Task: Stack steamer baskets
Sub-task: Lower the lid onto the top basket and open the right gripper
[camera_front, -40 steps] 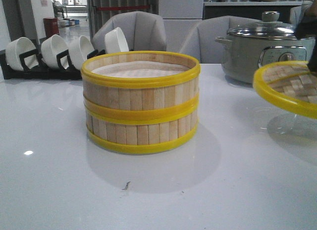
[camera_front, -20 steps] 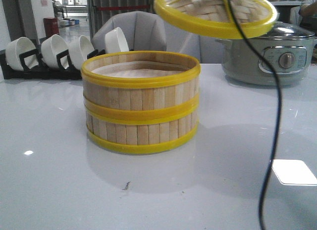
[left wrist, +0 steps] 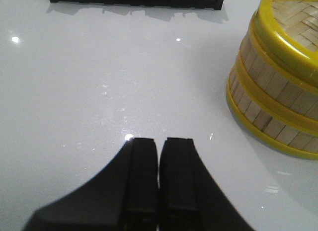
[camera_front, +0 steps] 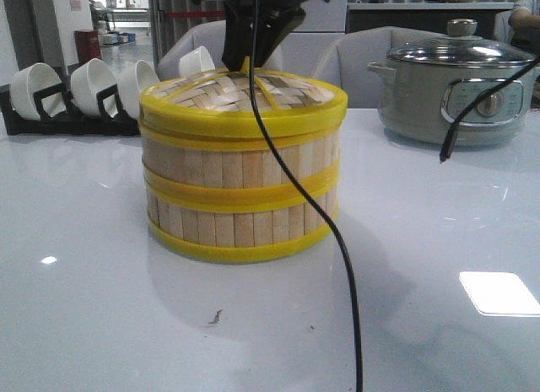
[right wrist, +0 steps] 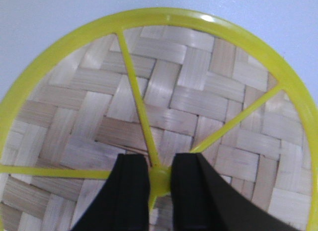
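yellow-rimmed woven bamboo lid (camera_front: 245,95) sits atop the two stacked slatted steamer baskets (camera_front: 240,190), right gripper (right wrist: 159,179) jaws clenched on its centre hub; a skewed release could drag it askew, while the left gripper (left wrist: 159,156) rests closed beside the stack.

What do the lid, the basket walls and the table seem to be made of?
Lid: woven pale strips, probably bamboo, matte, with glossy yellow rim and spokes, likely plastic. Steamer baskets: vertical wooden-looking slats between yellow bands. Table: glossy white, mirrors lights; material unclear.
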{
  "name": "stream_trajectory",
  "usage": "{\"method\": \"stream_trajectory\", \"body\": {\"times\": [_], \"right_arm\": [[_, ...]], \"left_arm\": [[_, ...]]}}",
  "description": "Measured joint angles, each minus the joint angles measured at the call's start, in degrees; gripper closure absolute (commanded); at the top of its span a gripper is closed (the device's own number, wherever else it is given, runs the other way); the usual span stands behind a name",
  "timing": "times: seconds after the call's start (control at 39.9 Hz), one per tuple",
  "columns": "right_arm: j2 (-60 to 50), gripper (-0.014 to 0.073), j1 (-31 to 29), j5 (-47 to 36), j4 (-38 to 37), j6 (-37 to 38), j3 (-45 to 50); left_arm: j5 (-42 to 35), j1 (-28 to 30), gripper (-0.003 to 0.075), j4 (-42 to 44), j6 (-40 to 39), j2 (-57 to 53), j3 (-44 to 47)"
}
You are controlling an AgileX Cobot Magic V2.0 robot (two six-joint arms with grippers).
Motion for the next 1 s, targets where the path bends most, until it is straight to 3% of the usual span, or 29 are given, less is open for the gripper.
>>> {"method": "stream_trajectory", "body": {"times": [0.63,0.7,0.88,1.0], "right_arm": [[0.0,0.0545,0.0,-0.2,0.0,0.0,0.0],[0.0,0.0485,0.0,-0.3,0.0,0.0,0.0],[0.0,0.0214,0.1,-1.1,0.0,0.0,0.0],[0.0,0.0158,0.1,-2.7,0.0,0.0,-0.1]], "left_arm": [[0.0,0.0,0.0636,0.0,0.0,0.0,0.0],[0.0,0.0,0.0636,0.0,0.0,0.0,0.0],[0.0,0.0,0.0636,0.0,0.0,0.0,0.0],[0.0,0.0,0.0636,0.0,0.0,0.0,0.0]]}}
